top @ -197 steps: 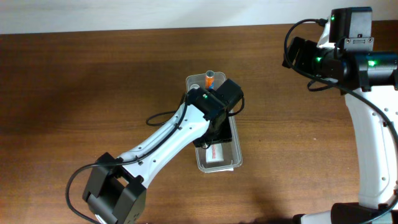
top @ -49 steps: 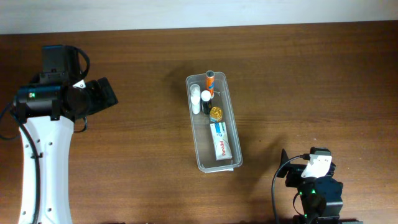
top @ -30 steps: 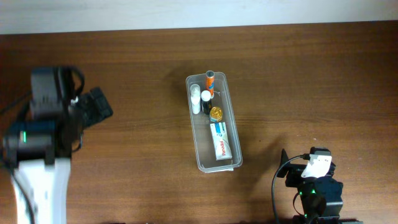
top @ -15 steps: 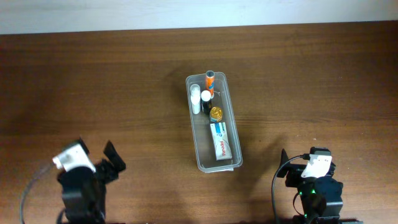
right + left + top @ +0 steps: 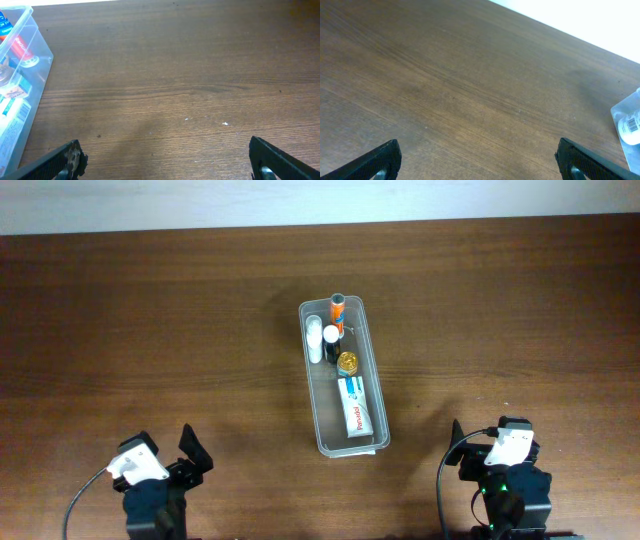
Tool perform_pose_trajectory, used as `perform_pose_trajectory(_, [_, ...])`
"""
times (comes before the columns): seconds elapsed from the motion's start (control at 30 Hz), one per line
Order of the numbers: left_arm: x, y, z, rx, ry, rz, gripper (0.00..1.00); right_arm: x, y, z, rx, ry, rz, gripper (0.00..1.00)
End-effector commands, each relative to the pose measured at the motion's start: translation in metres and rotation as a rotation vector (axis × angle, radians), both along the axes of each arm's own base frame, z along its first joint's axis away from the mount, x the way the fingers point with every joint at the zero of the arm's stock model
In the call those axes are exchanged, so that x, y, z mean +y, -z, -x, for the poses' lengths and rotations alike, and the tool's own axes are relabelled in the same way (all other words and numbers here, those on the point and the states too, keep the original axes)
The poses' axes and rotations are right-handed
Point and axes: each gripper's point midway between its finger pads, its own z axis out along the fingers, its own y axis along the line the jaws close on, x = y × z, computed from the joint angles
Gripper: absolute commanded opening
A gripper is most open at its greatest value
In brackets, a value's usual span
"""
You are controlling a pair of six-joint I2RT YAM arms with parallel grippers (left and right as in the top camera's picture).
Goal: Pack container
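Note:
The container (image 5: pixel 318 420), a long clear plastic tub, lies in the middle of the table. It holds an orange tube (image 5: pixel 338 308), a white bottle (image 5: pixel 315 338), a white-capped dark bottle (image 5: pixel 331 340), a gold-lidded jar (image 5: pixel 347 362) and a toothpaste box (image 5: pixel 353 405). My left gripper (image 5: pixel 480 161) is open over bare wood, and a corner of the container (image 5: pixel 629 122) shows far to its right. Also open and holding nothing is my right gripper (image 5: pixel 167 160), with the container (image 5: pixel 35 65) off to its left.
Both arms are folded at the table's front edge, the left arm (image 5: pixel 150 490) at the front left and the right arm (image 5: pixel 505 480) at the front right. Brown wood lies all round the container. A pale wall runs along the back edge.
The left arm has come back from over the container and folded down at the front left. The right arm has also folded down, at the front right.

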Motion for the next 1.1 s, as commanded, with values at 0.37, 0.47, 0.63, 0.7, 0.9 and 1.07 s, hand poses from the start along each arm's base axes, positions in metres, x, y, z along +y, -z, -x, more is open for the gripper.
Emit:
perform_pose_trajectory(0.37, [-0.0056,0.0030,-0.0111,-0.086,0.028,0.019,0.99,-0.0002,0.0015,-0.0003,-0.003,-0.002,0.006,0.98])
perform_pose_trajectory(0.47, [-0.0056,0.0031,-0.0111,-0.086,0.028,0.019,0.99,-0.0001,0.0015,-0.0003,-0.003,-0.003,0.005,0.98])
perform_pose_trajectory(0.63, [-0.0056,0.0031,-0.0111,-0.086,0.028,0.019,0.99,-0.0002,0.0015,-0.0003,-0.003,-0.002,0.006,0.98])
perform_pose_trajectory(0.7, [-0.0056,0.0031,-0.0111,-0.086,0.028,0.019,0.99,-0.0001,0.0015,-0.0003,-0.003,-0.003,0.006,0.98])
perform_pose_trajectory(0.9, [-0.0056,0.0031,-0.0111,-0.086,0.028,0.019,0.99,-0.0002,0.0015,-0.0003,-0.003,-0.002,0.006,0.98])
perform_pose_trajectory(1.07, [-0.0056,0.0031,-0.0111,-0.086,0.028,0.019,0.99,-0.0001,0.0015,-0.0003,-0.003,-0.003,0.006,0.98])
